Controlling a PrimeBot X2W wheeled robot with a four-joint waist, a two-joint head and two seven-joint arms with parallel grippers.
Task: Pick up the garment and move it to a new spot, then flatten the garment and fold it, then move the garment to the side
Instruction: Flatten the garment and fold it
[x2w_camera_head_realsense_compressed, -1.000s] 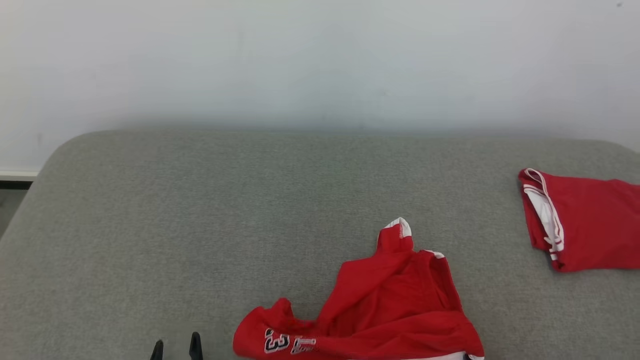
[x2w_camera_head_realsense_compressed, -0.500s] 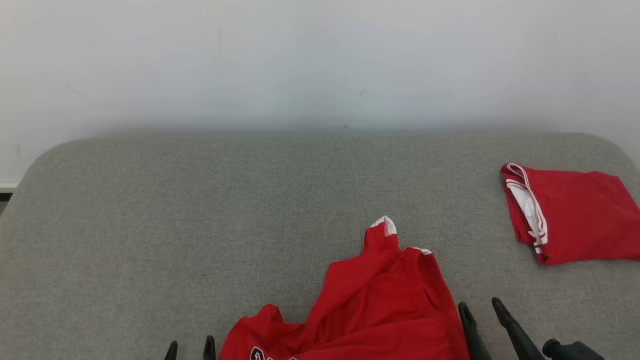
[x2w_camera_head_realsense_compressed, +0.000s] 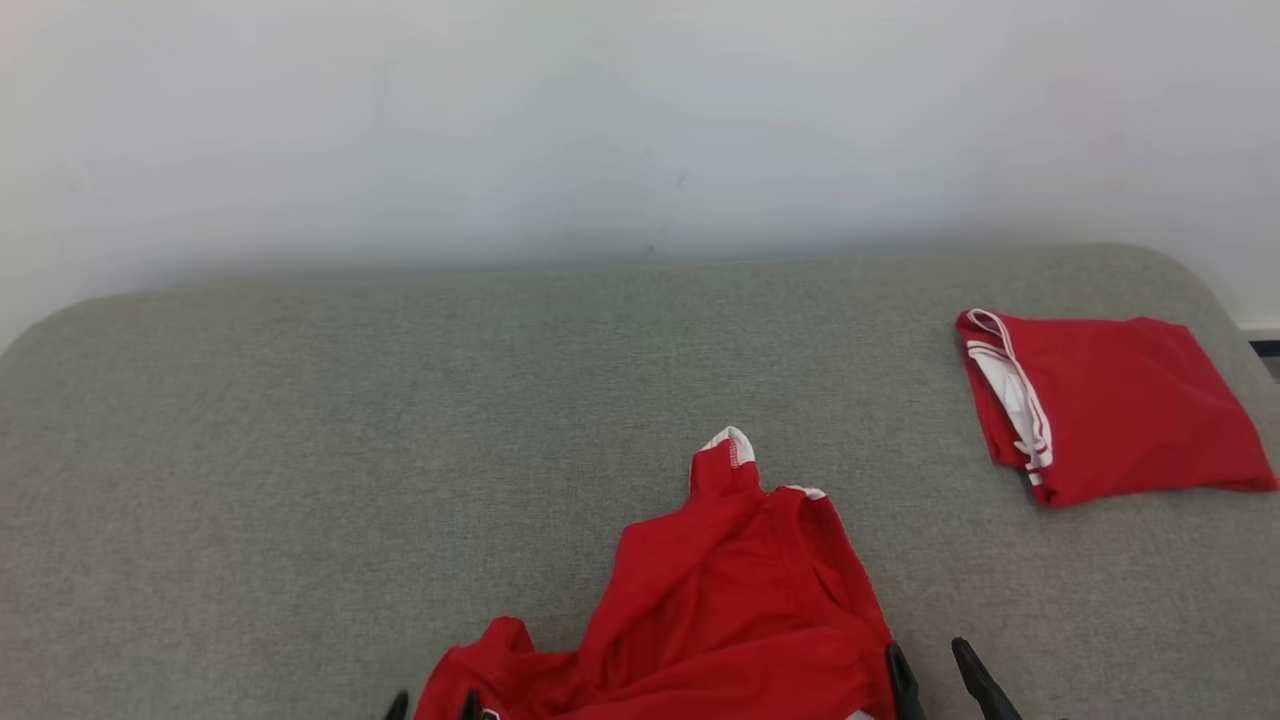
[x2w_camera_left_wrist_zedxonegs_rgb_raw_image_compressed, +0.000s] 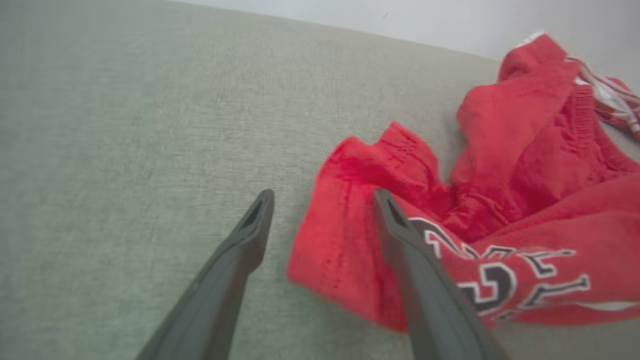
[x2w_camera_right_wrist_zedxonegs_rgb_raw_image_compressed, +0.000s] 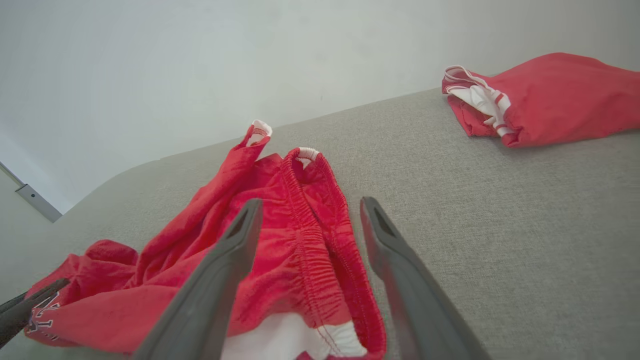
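Observation:
The garment (x2w_camera_head_realsense_compressed: 740, 600), red shorts with white trim, lies crumpled at the near edge of the grey cushion (x2w_camera_head_realsense_compressed: 300, 450). My left gripper (x2w_camera_head_realsense_compressed: 433, 707) is open at its left corner. In the left wrist view the left gripper (x2w_camera_left_wrist_zedxonegs_rgb_raw_image_compressed: 324, 200) straddles that corner of the garment (x2w_camera_left_wrist_zedxonegs_rgb_raw_image_compressed: 500, 165), and one finger (x2w_camera_left_wrist_zedxonegs_rgb_raw_image_compressed: 415, 260) lies over the lettered fabric. My right gripper (x2w_camera_head_realsense_compressed: 928, 660) is open at the garment's right edge. In the right wrist view the right gripper (x2w_camera_right_wrist_zedxonegs_rgb_raw_image_compressed: 311, 204) hangs over the elastic waistband of the garment (x2w_camera_right_wrist_zedxonegs_rgb_raw_image_compressed: 280, 235). Nothing is gripped.
A second red garment (x2w_camera_head_realsense_compressed: 1110, 410), folded, lies at the cushion's far right, also in the right wrist view (x2w_camera_right_wrist_zedxonegs_rgb_raw_image_compressed: 555, 95). A pale wall stands behind the cushion. The cushion's left and middle are bare grey fabric.
The head camera has turned, shifting the whole picture left. The right gripper has come into view, open, and now sits by the garment's right edge. The left fingertips now reach the garment's left corner.

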